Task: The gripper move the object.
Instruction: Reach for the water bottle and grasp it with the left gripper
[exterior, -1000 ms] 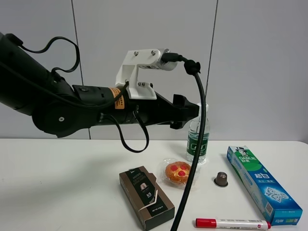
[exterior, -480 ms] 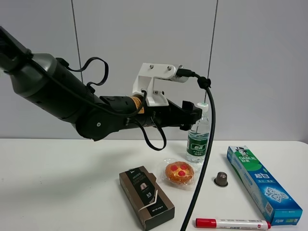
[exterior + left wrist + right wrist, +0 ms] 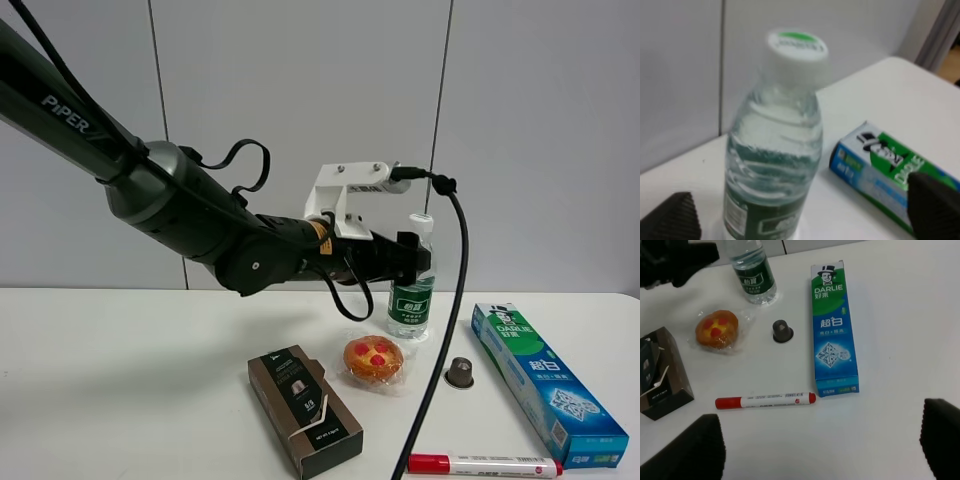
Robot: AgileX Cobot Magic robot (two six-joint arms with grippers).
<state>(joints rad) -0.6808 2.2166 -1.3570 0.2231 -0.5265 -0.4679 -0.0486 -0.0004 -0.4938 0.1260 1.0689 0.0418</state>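
Note:
The clear water bottle, with a white-green cap and dark green label, stands upright at the back of the white table. My left gripper is at the bottle's upper half. In the left wrist view the bottle sits between the two black fingertips, and the left gripper is open, not touching it. My right gripper is open and empty, high above the table's front. It looks down on the marker and the toothpaste box.
A blue-green toothpaste box lies right of the bottle. A wrapped pastry, a small dark capsule, a brown box and a red-capped marker lie in front. The left arm's black cable hangs down past the capsule.
My left arm has reached to the right and lower, bringing its open gripper from beside the bottle's neck to around the bottle. The bottle has not moved.

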